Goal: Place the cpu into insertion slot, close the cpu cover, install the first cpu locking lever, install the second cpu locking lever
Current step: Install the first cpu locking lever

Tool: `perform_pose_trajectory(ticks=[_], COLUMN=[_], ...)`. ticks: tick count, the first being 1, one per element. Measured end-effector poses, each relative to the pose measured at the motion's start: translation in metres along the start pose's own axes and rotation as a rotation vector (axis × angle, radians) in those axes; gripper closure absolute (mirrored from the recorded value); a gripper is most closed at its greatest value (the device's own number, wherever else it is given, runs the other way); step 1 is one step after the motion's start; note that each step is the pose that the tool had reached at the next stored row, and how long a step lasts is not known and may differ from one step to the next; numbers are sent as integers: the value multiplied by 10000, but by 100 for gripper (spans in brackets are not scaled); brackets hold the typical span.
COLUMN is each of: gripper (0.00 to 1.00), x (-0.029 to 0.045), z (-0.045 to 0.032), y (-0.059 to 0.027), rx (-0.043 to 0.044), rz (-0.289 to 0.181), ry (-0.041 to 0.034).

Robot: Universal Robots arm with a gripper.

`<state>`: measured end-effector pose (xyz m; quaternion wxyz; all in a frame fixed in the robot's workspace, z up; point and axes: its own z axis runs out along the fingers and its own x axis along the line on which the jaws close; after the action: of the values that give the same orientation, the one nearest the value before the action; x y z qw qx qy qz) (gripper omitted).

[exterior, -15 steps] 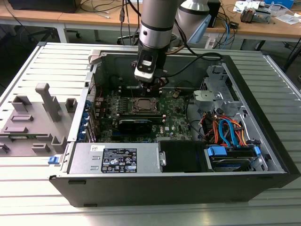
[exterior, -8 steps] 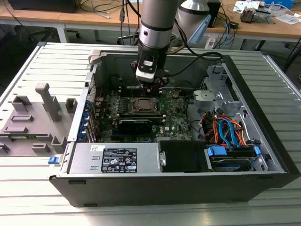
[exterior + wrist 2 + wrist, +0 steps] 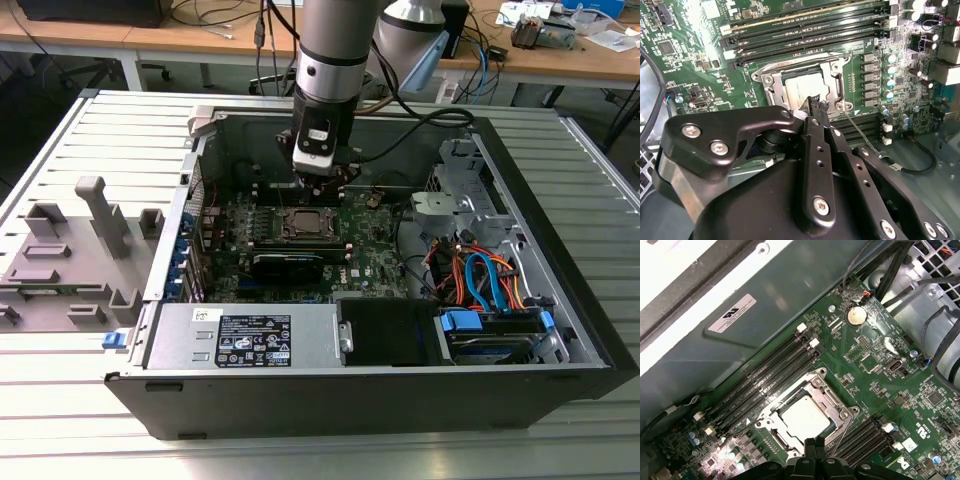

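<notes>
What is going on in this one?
A robot arm's gripper reaches into an open black computer case, right at the edge of the small square, silver-rimmed insertion slot on the green circuit board. The small square silvery-grey cpu already sits in the slot, and the thin silvery metal cpu cover lies flat around it.

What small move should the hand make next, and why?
Probably press down on the thin lever beside the insertion slot. The cpu already sits inside, the cpu cover lies over it, the shut hand hovers at that edge, and the lever seems unlatched.
</notes>
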<state>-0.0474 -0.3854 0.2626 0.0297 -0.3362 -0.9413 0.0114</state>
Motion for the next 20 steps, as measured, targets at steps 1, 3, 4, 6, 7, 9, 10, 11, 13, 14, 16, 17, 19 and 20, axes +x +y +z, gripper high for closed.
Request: perform_pose_trajectory(ticks=[1,3,4,6,7,9,10,11,13,14,16,17,19,20], gripper=[89,89,89,89,89,89,89,89,89,89,89,89,89,89], x=[0,0,0,0,1,0,0,0,0,0,0,0,0,0], z=[0,0,0,0,0,0,0,0,1,0,0,0,0,0], y=[0,0,0,0,0,0,0,0,0,0,0,0,0,0], rx=[3,6,-16,-416,-423,-435,-446,-462,-474,-475,-477,-477,-477,-478], rz=[-81,-257,-292,-367,-493,-635,-660,-691,-743,-771,-829,-854,-927,-954], ry=[-3,-6,11,331,340,355,364,376,388,390,393,394,397,399])
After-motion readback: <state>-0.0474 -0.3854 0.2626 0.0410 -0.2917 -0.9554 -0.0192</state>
